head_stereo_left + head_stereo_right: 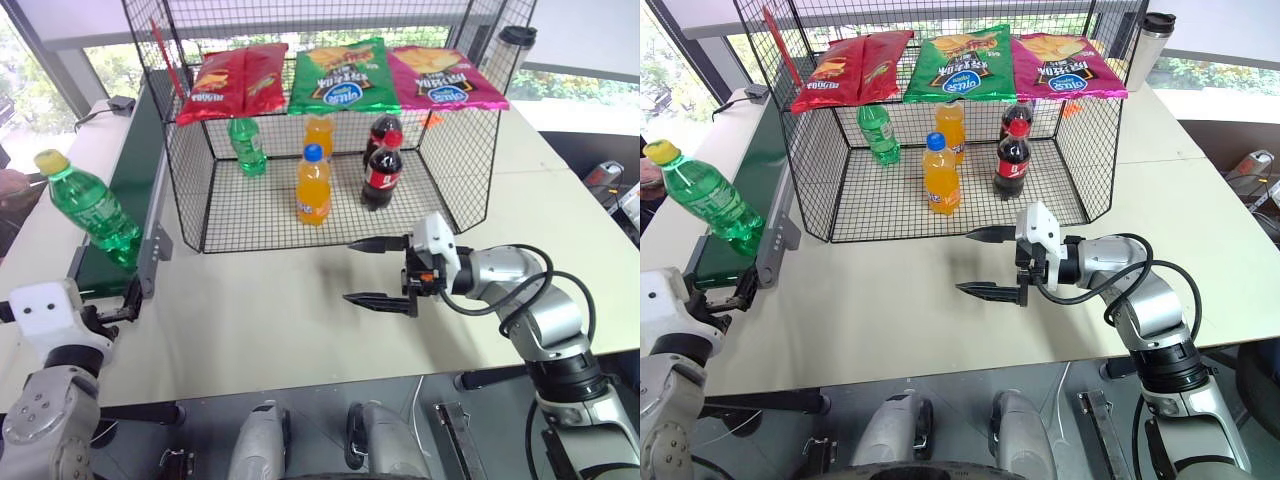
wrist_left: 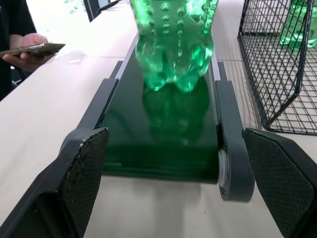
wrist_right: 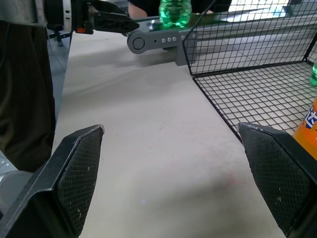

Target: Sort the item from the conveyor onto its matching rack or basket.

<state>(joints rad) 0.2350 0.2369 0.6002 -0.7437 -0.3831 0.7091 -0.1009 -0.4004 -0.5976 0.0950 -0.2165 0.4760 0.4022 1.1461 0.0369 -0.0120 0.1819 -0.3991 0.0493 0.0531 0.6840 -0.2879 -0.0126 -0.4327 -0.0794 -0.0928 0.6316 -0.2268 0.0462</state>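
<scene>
The green bottle stands tilted at the near end of the conveyor, yellow cap leaning away from the basket. The left gripper sits just short of the belt's end, fingers spread wide, nothing between them. The right gripper hovers over the table before the basket, fingers likewise apart and empty

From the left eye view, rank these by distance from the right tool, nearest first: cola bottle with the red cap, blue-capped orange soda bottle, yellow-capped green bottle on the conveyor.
Measured from the right tool, open over the table:
1. Cola bottle with the red cap, in the black wire-mesh basket, just beyond the tool.
2. Blue-capped orange soda bottle, in the basket, left of the cola.
3. Yellow-capped green bottle, far left on the dark green conveyor.
</scene>
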